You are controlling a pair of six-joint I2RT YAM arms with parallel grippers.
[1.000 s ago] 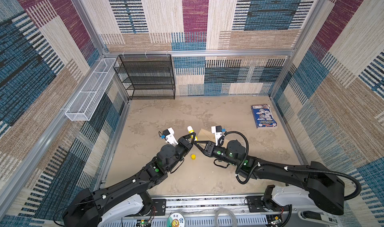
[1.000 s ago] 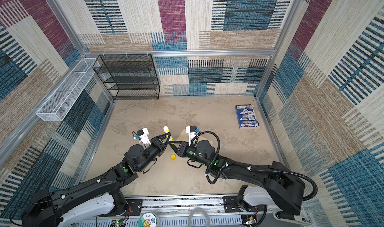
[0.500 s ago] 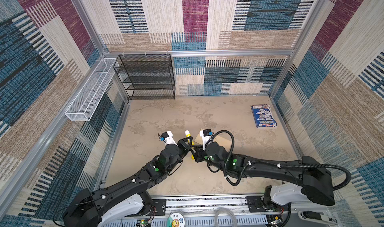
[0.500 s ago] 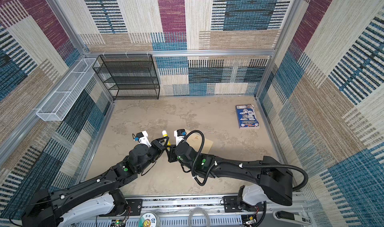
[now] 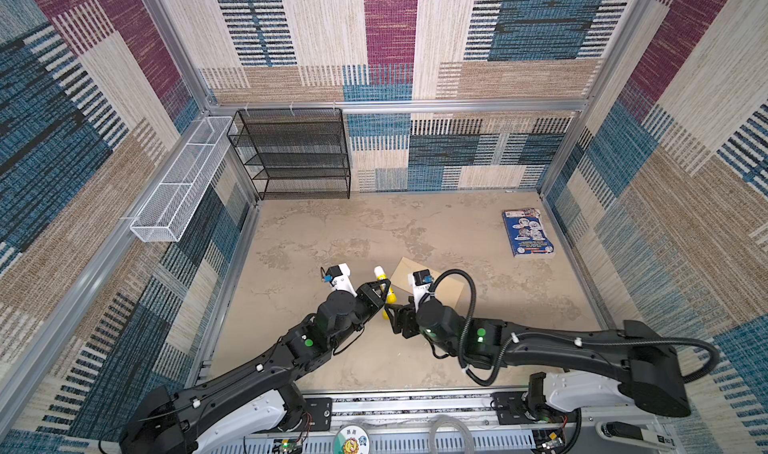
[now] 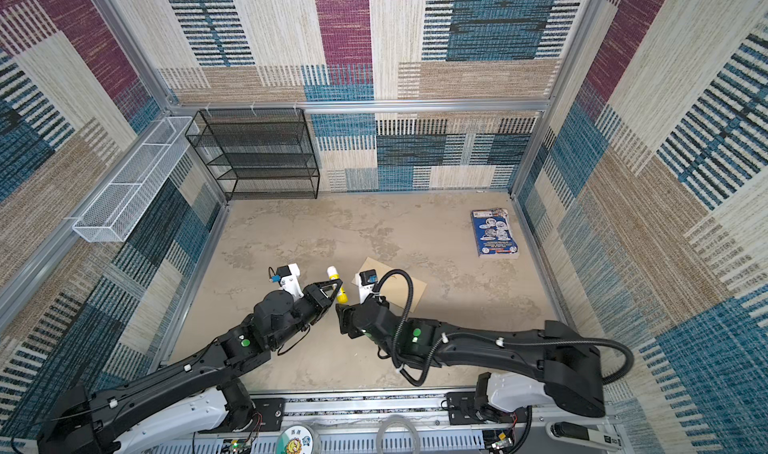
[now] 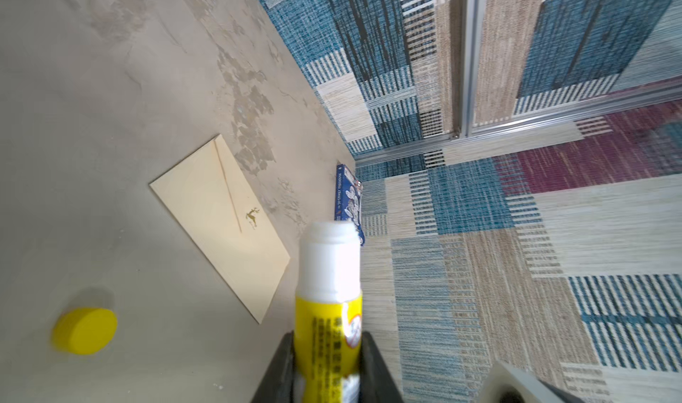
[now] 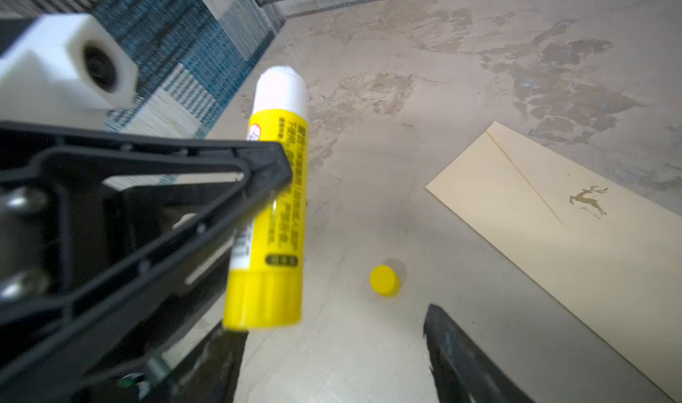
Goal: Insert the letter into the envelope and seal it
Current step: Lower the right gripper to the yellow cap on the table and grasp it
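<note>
In a top view, my left gripper (image 5: 384, 290) is clamping the uncapped glue stick (image 5: 380, 274); the right gripper (image 5: 397, 319) is hanging open, empty. Left wrist: the envelope (image 7: 221, 224) is lying flat, flap folded down, cap (image 7: 85, 331) nearby. Right wrist: no letter is showing, so it is probably inside already; gluing is remaining.

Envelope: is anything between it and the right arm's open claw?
Nothing visible. The tan paper envelope lies on bare table near the right gripper; the small round yellow cap lies apart from it, off that path.
</note>
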